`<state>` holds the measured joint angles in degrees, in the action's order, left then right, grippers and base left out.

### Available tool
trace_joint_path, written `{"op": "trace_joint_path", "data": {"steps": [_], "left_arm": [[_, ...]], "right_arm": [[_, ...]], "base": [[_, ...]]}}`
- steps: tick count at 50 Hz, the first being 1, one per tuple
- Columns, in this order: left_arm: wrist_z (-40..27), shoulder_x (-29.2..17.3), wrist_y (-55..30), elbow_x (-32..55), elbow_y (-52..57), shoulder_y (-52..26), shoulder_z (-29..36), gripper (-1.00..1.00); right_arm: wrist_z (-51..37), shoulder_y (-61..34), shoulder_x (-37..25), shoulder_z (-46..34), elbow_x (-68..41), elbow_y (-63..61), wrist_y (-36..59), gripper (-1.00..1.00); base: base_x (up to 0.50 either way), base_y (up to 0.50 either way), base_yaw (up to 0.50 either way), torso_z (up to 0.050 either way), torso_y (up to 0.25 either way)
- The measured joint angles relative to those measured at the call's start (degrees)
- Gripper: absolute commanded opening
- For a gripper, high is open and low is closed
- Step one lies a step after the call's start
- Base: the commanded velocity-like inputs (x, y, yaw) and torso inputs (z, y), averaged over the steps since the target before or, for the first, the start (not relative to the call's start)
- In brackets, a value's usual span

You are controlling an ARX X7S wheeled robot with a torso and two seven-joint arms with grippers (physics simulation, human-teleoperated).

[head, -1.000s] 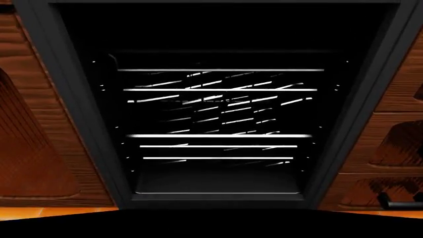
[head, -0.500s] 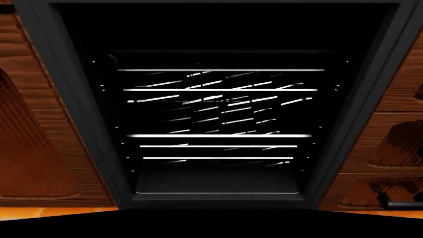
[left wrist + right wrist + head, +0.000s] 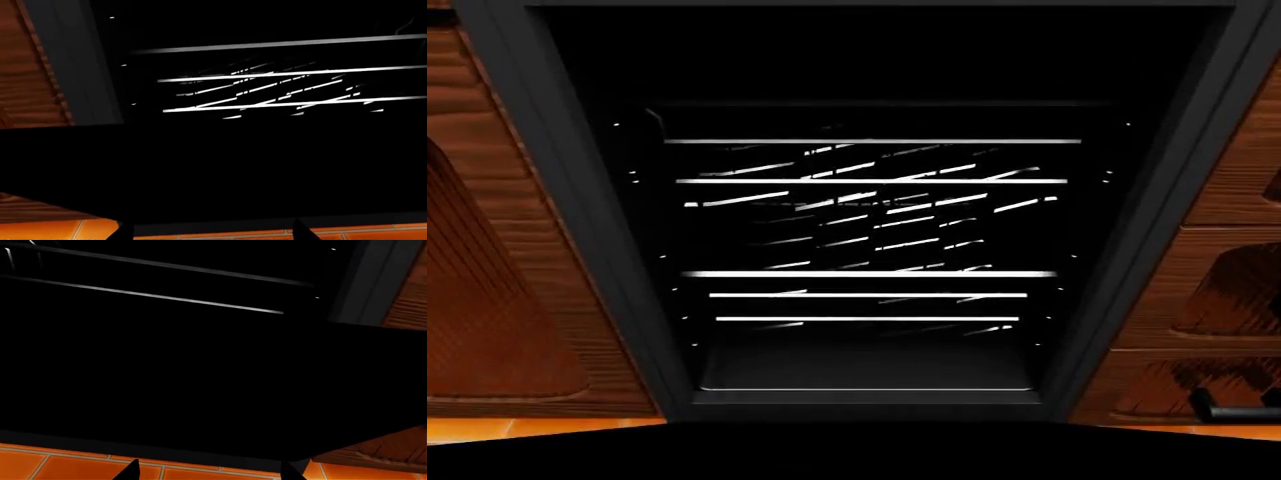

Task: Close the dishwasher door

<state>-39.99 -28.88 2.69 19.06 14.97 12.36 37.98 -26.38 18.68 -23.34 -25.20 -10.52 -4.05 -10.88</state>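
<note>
The dishwasher (image 3: pixel 598 230) stands open straight ahead, its dark cavity showing silver wire racks (image 3: pixel 868 200). The dishwasher door (image 3: pixel 854 452) is dropped down; in the head view only its black near part shows along the lower edge. No bar handle shows. The door fills the left wrist view (image 3: pixel 213 170) and the right wrist view (image 3: pixel 200 390) as a flat black panel. My left gripper (image 3: pixel 212 235) is open, its dark fingertips (image 3: pixel 123 233) wide apart just short of the door's near edge. My right gripper (image 3: pixel 211 475) is open in the same way. Neither gripper shows in the head view.
Brown wooden cabinets (image 3: pixel 494 250) flank the dishwasher on the left. Wooden drawer fronts (image 3: pixel 1228 280) with a short dark handle (image 3: pixel 1234 408) are on the right. An orange tiled floor (image 3: pixel 67 465) lies under the door, also seen in the left wrist view (image 3: pixel 373 234).
</note>
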Motion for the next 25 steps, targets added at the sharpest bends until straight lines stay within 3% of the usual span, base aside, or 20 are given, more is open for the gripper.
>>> {"op": "trace_joint_path", "data": {"steps": [25], "left_arm": [[0.2,-0.3,-1.4,1.4,-0.5,-1.5,-0.6,1.00]], "right_arm": [[0.1,-1.4,0.0,-0.9,-0.1,-0.5,2.4,1.00]], "base": [[0.00,0.00,0.00,0.000,0.000]]}}
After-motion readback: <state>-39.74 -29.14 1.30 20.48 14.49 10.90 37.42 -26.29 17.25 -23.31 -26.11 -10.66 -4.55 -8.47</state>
